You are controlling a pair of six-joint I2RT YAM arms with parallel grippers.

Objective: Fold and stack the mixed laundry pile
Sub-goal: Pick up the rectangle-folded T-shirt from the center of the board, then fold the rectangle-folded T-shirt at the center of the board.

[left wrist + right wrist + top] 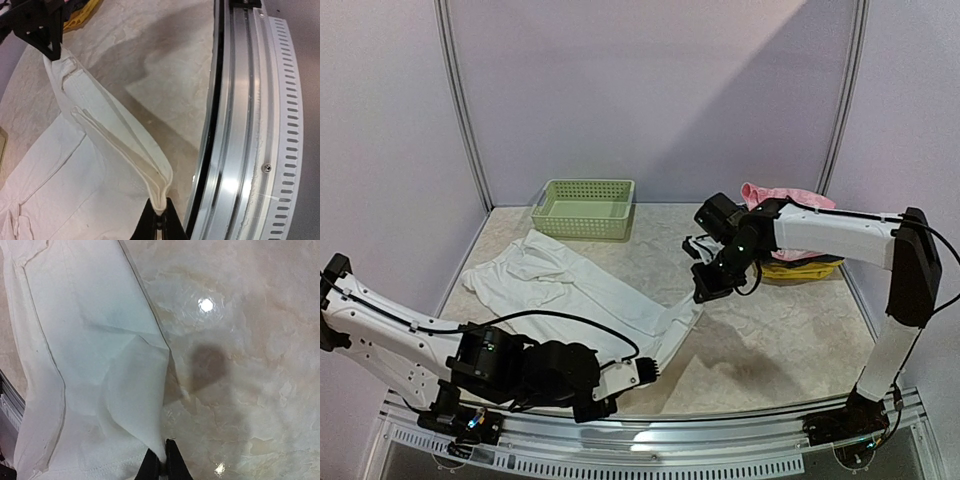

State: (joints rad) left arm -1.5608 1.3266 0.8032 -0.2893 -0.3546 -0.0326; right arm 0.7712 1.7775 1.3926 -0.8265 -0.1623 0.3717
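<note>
A large white garment (560, 275) lies spread across the table from back left to centre. My left gripper (647, 371) is shut on its hem near the front edge; the left wrist view shows the folded white edge (150, 170) pinched between the jaws (160, 215). My right gripper (703, 292) is shut on the other corner of the same hem and holds it lifted; the right wrist view shows white cloth (100, 340) hanging from the jaws (164, 460). The hem is stretched between both grippers. A pink piece (782, 196) lies at the back right, behind the right arm.
A pale green lattice basket (584, 208) stands at the back, left of centre. Folded yellow and dark clothes (805, 268) sit under the pink piece at the right. The metal rail (250, 125) runs along the table's front edge, close to my left gripper.
</note>
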